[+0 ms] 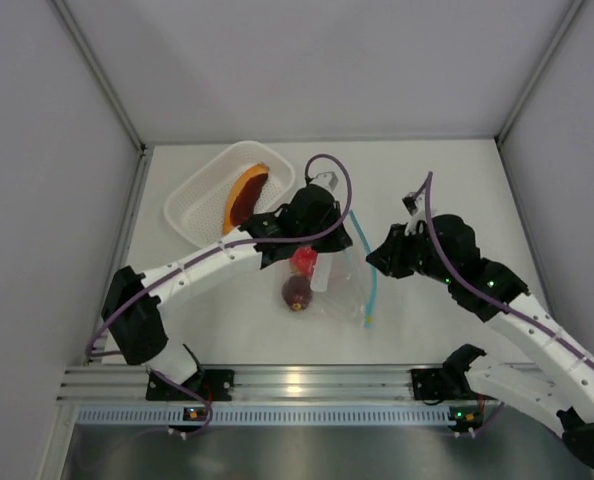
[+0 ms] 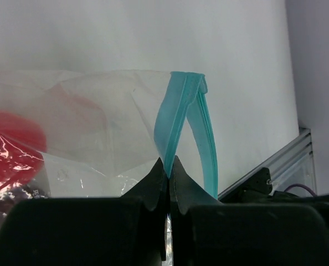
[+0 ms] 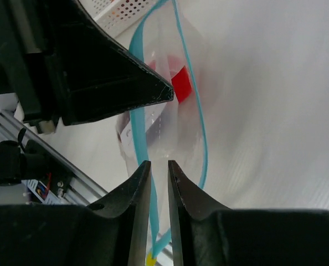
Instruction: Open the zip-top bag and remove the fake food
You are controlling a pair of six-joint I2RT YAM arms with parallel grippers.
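Observation:
The zip-top bag (image 1: 345, 290) lies mid-table, its mouth parted and its light blue zip strip (image 1: 374, 285) split into two bands. My left gripper (image 1: 322, 238) is shut on one band of the strip (image 2: 178, 116), as the left wrist view (image 2: 169, 162) shows. My right gripper (image 1: 379, 258) is open by a narrow gap (image 3: 158, 164), and the other band (image 3: 138, 127) runs outside its fingers. The red tomato-like ball (image 1: 304, 262) and the dark brown round fruit sit in the bag. The orange crescent slice (image 1: 247, 190) lies in the basket.
The white perforated basket (image 1: 202, 205) stands at the back left, just behind my left gripper. Grey walls close in the table on the left, right and back. An aluminium rail (image 1: 297, 385) runs along the near edge.

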